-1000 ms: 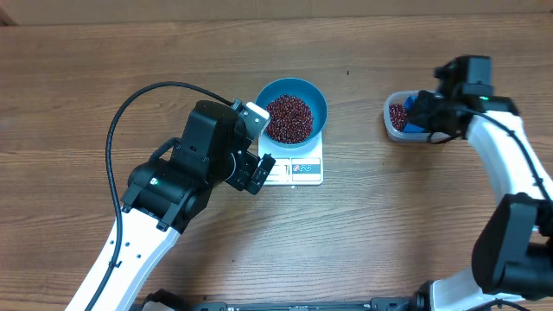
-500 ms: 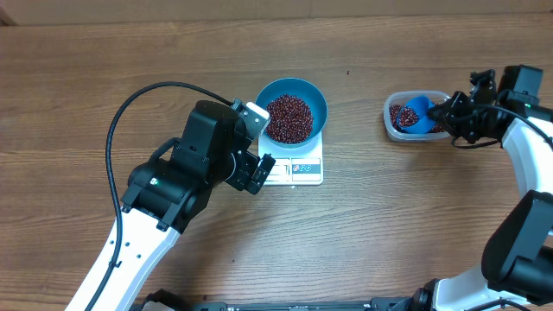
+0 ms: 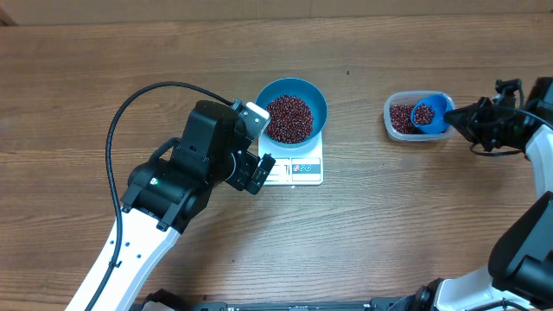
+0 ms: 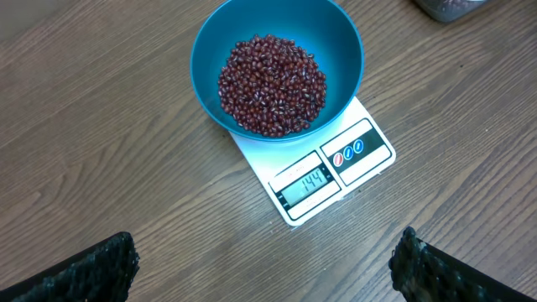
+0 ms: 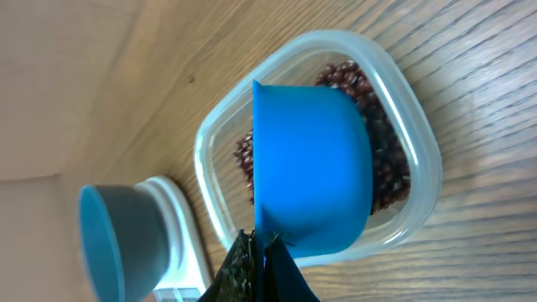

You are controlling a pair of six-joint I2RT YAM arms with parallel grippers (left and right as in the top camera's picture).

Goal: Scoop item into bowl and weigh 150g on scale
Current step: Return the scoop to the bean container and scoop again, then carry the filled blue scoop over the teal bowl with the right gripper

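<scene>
**Desk:** Any writing you can read?

**Me:** Only the display (image 4: 304, 182) on the scale (image 4: 369, 159): I read 144. Beside it are three round marks (image 4: 349, 152), one red and two blue, but what's printed in them is too small for me. I find no brand.

**Desk:** Where are the beans?

**Me:** Most of the beans (image 4: 270, 84) are heaped in the bowl (image 4: 340, 50). It stands on the scale's back half and hides it. More lie in the tub (image 5: 430, 168), well to the right on the desk (image 3: 389, 225). From overhead I see a good many in the scoop (image 5: 310, 168).

**Desk:** Hands?

**Me:** My left hand (image 4: 267, 273) hovers near the scale, fingers wide apart, tips in view near the frame's bottom corners. My right hand (image 5: 262, 260) is clamped on the scoop over the tub, and its fingers cover the handle. From that wrist I see only the scoop's underside. I can't tell whether it touches the tub.

**Desk:** Count?

**Me:** One bowl, one scale, one tub, one scoop. The beans are beyond counting.
</scene>
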